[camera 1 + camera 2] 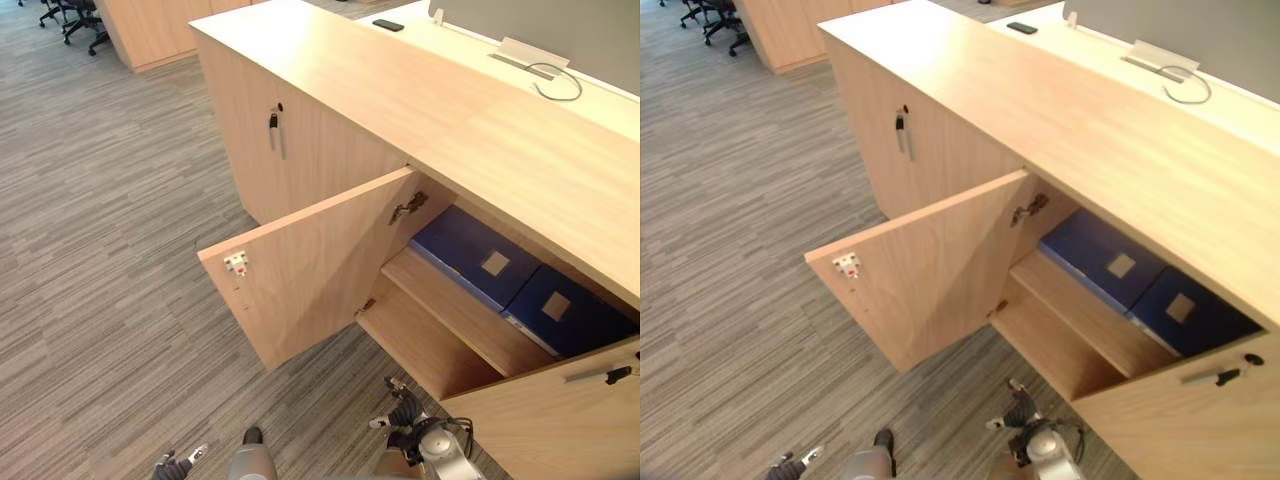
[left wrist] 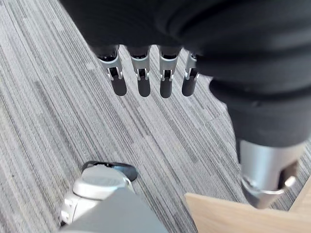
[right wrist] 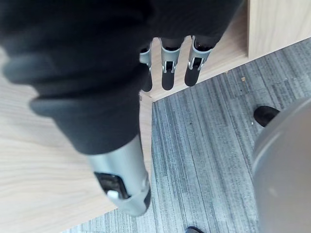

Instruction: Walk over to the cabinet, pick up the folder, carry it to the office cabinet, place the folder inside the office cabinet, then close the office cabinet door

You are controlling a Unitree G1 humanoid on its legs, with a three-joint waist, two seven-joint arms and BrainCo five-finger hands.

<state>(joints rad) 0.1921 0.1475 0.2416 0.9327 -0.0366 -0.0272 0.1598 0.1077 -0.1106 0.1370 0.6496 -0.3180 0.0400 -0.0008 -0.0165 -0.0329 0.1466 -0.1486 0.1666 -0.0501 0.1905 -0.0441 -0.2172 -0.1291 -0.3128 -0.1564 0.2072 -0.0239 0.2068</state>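
2 dark-blue flat folders with pale square labels lie side by side on the upper shelf [image 1: 455, 305] of the open light-wood office cabinet [image 1: 420, 100]: the nearer folder [image 1: 475, 255] and the farther folder [image 1: 565, 312], touching or nearly so. Which 1 is the task's, cannot tell. Both lie ahead of and above the right hand [image 1: 402, 415], off to its right, long sides seemingly along the shelf.

So placing looks done; closing is what's left. 1 door stands open. The left door [image 1: 310, 270] swings out ahead of and between the 2 hands, its free edge with 1 white latch [image 1: 237, 263] ahead of the left hand [image 1: 175, 465], which looks nearer to that edge. The right shut door [image 1: 560, 420] with 1 bar handle [image 1: 598, 375] sits just beside the right hand, on its right.

Right hand: fingers [image 3: 167, 73] straight, hanging, holding nothing. Left hand: fingers [image 2: 165, 85] straight, empty, over the grey striped carpet [image 1: 100, 250].

1 shut door with keys [image 1: 273, 122] beyond. On the white desk behind the cabinet: 1 black phone [image 1: 388, 25], 1 grey cable [image 1: 557, 85].
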